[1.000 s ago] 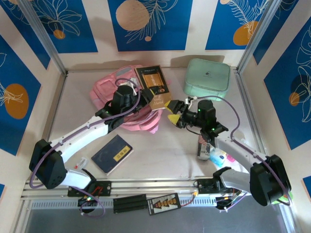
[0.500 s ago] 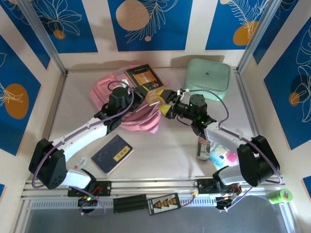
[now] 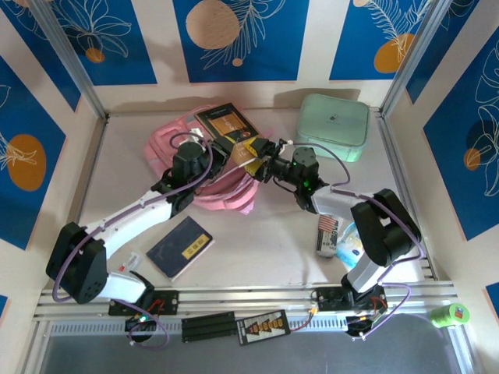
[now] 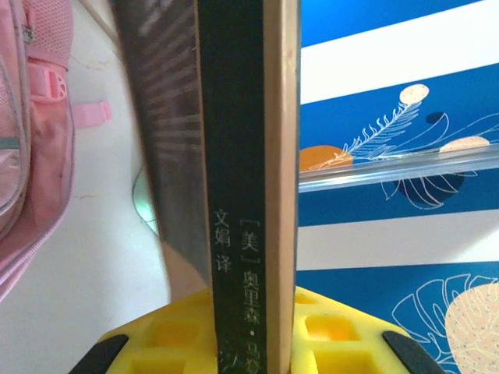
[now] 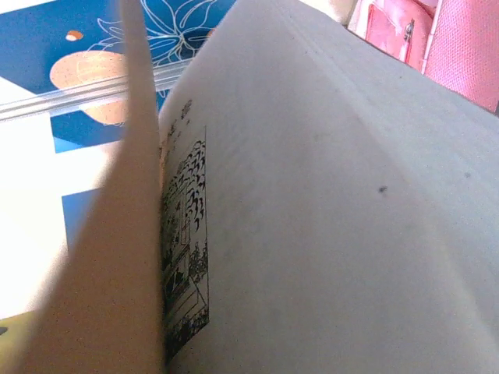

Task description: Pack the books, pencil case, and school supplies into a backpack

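The pink backpack (image 3: 175,148) lies at the back left of the table. Over it my left gripper (image 4: 245,351) is shut on the spine of the dark brown and tan book (image 3: 226,125), which stands on edge between its yellow fingers (image 4: 156,335). My right gripper (image 3: 257,158) is at the book's near right corner. The right wrist view looks along the book's open pages (image 5: 327,218), with the backpack (image 5: 437,39) behind; how its jaws stand is hidden. A navy blue book (image 3: 181,246) lies flat near the front left.
A mint-green box (image 3: 333,126) stands at the back right. Small supplies, among them a can-like tube (image 3: 327,234) and a blue-pink item (image 3: 352,251), lie beside the right arm's base. A small white item (image 3: 129,261) lies at the front left.
My right gripper has reached left to the book's corner and its jaws have narrowed. The left gripper has carried the book back and left over the backpack.
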Tool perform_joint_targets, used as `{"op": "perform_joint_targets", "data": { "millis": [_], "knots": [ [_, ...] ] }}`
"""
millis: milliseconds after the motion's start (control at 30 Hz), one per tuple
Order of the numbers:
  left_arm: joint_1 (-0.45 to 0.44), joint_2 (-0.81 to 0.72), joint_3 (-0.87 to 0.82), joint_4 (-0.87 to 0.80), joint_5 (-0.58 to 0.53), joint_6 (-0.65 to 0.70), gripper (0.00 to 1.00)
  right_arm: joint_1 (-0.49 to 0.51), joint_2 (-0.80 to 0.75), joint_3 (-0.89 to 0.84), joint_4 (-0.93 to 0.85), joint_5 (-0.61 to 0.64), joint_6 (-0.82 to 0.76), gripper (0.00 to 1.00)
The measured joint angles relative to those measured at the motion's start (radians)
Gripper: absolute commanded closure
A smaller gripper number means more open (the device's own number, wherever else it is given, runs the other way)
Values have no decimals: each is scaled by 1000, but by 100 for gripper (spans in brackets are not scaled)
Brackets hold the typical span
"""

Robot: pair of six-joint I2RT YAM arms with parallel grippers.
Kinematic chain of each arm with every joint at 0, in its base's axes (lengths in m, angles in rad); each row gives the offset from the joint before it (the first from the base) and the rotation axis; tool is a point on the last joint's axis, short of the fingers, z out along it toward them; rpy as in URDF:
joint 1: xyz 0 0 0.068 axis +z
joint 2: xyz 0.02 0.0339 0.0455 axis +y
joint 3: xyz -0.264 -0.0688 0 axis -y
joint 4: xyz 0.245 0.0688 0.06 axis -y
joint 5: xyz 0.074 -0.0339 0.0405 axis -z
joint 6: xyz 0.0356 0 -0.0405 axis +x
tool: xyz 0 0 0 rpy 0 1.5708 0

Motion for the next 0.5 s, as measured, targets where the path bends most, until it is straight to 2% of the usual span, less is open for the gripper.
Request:
{"op": "perform_joint_targets", "data": {
  "millis": [167,367,500],
  "knots": [
    [0,-3,-3,-1,-19,9,100,4,5,0,29,18,32,41],
    [0,-18,-23,0,-56,26,100,-10,6,-2,45,25,48,58],
    [0,-18,-33,-1,-67,23,100,-20,10,-4,52,18,47,73]
  ]
}}
